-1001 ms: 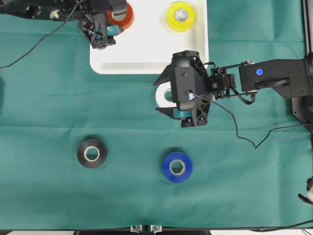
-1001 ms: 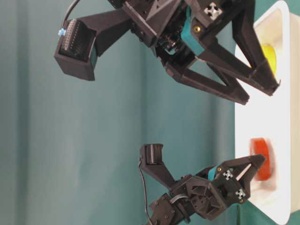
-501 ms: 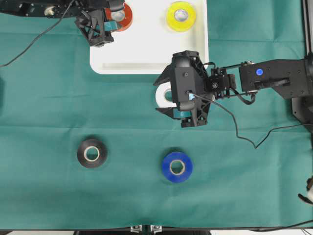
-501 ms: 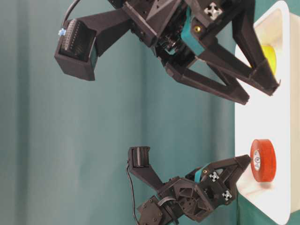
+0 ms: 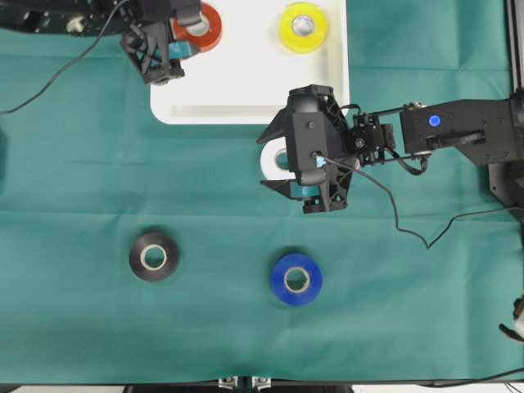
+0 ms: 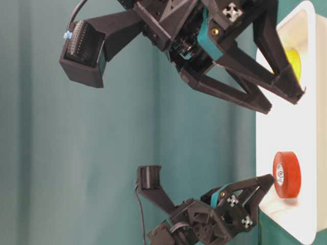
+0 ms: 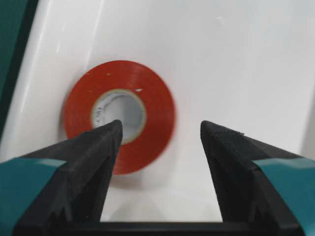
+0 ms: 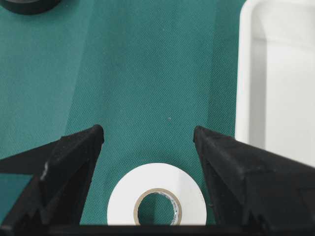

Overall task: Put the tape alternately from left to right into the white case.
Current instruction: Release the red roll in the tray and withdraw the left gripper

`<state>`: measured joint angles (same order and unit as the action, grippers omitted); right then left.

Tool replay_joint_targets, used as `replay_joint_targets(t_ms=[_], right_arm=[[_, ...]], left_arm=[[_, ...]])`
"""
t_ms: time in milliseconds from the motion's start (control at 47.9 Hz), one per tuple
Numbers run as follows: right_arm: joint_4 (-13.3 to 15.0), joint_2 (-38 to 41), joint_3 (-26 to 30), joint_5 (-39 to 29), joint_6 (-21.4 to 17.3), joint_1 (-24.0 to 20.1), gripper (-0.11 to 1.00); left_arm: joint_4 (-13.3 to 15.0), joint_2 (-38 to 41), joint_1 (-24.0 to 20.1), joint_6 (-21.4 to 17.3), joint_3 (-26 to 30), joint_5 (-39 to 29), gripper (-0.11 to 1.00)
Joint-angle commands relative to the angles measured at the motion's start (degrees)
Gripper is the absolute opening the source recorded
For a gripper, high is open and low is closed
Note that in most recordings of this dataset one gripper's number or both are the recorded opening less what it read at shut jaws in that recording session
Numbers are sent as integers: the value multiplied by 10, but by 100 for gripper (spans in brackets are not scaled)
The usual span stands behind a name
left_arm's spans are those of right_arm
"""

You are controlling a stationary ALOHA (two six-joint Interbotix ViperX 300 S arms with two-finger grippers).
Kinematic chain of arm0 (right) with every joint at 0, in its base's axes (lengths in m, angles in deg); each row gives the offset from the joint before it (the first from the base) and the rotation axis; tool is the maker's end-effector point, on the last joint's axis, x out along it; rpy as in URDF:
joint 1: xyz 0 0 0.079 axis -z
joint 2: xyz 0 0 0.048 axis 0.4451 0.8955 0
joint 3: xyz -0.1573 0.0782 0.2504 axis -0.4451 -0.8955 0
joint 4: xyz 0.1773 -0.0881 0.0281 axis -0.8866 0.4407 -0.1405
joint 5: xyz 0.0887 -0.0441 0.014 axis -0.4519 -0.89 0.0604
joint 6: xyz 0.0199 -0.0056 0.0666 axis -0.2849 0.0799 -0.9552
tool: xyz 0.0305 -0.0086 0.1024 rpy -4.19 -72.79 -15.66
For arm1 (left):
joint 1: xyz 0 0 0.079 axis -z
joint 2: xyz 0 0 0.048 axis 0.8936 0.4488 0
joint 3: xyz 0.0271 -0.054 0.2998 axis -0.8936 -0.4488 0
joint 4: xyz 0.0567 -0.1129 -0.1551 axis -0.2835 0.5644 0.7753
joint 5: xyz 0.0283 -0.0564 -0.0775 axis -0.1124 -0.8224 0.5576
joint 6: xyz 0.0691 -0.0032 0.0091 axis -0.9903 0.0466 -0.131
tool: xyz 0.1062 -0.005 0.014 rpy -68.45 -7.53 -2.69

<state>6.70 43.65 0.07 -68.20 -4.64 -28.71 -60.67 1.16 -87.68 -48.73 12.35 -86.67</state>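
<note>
Green cloth (image 5: 82, 164) covers the whole tabletop in the overhead view. Nearest the bottom edge, at about 6 o'clock, a blue tape roll (image 5: 296, 279) lies flat. At 8 o'clock from the centre, a black tape roll (image 5: 154, 255) lies flat, well apart from the blue one.

Just right of centre, the right gripper (image 5: 277, 160) hangs over a white tape roll (image 5: 273, 159) that lies flat on the cloth, just below the near edge of the case. Its jaws are spread wide to either side of the roll. In the right wrist view the white roll (image 8: 156, 205) sits between the two black fingers (image 8: 74, 157) without touching either. The black arm reaches in from 3 o'clock with a cable trailing below it.

Farther back, at 12 o'clock, the white case (image 5: 246, 90) lies on the cloth, running out of the top of the picture. Inside it, a yellow tape roll (image 5: 303, 25) lies toward its right side and a red tape roll (image 5: 199, 24) toward its left. The left gripper (image 5: 184, 29), at 11 o'clock, sits over the case's left rim just beside the red roll. Its jaws are released and wide apart. In the left wrist view the red roll (image 7: 120, 115) rests on the case floor beyond the fingertips, gripped by neither.
</note>
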Motion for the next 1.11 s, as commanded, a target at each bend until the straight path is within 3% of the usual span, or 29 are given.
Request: replay_joint_targets(t_ms=[0, 626, 1085], right_arm=[[1, -6, 5, 5, -1, 0, 80], [2, -6, 5, 6, -1, 0, 80], [1, -6, 5, 6, -1, 0, 80]], left_arm=[[0, -37, 15, 2, -7, 3, 98], [3, -120, 144, 5, -69, 2, 98], [3, -130, 243, 69, -91, 3, 98]])
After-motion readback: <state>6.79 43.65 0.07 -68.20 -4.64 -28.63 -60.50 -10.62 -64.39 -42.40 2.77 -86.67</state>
